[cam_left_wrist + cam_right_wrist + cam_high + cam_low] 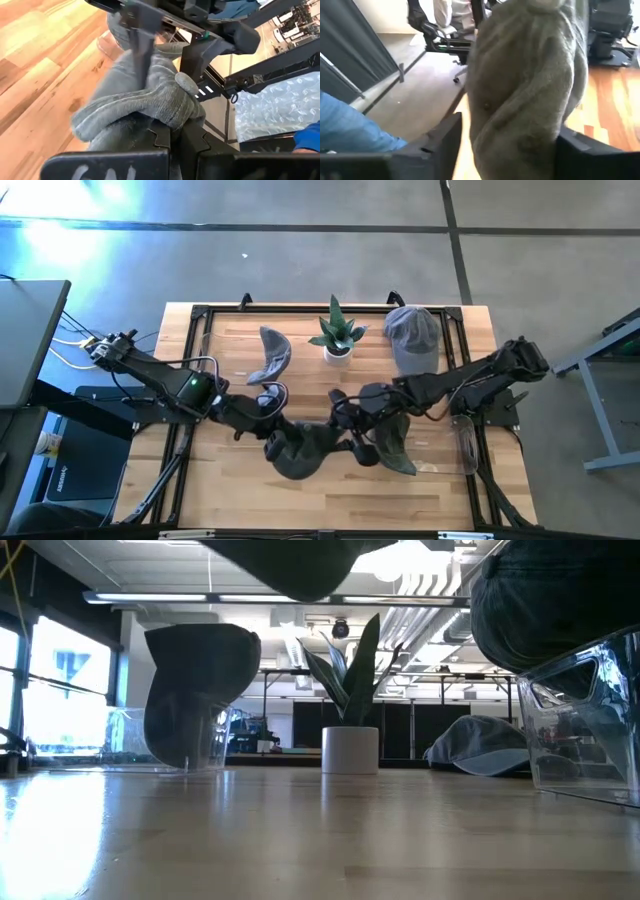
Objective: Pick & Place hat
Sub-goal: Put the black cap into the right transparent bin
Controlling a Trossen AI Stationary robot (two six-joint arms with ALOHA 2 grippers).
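A dark grey hat [300,448] hangs above the middle of the table, near its front edge. It is bunched up in the left wrist view [140,100] and shows at the top of the low view [290,560]. My left gripper [268,432] comes from the left and is shut on it. My right gripper [345,430] comes from the right and is open. Its fingers [452,145] stand on either side of the hat's other end [520,100]. My left gripper pinches a bunched fold of the hat's cloth [167,115] between its two fingers, slanting down from the table's left. The hat is lifted clear of the table and sags below the fingers. My right gripper has the hat between its open fingers [137,45]; whether they touch it I cannot tell.
A potted plant [337,335] stands at the far middle. A grey-blue cap [270,355] sits on a clear stand to the plant's left, and a grey cap [410,335] lies at the far right. Another dark hat [397,442] is beside a clear stand [465,442] at the near right.
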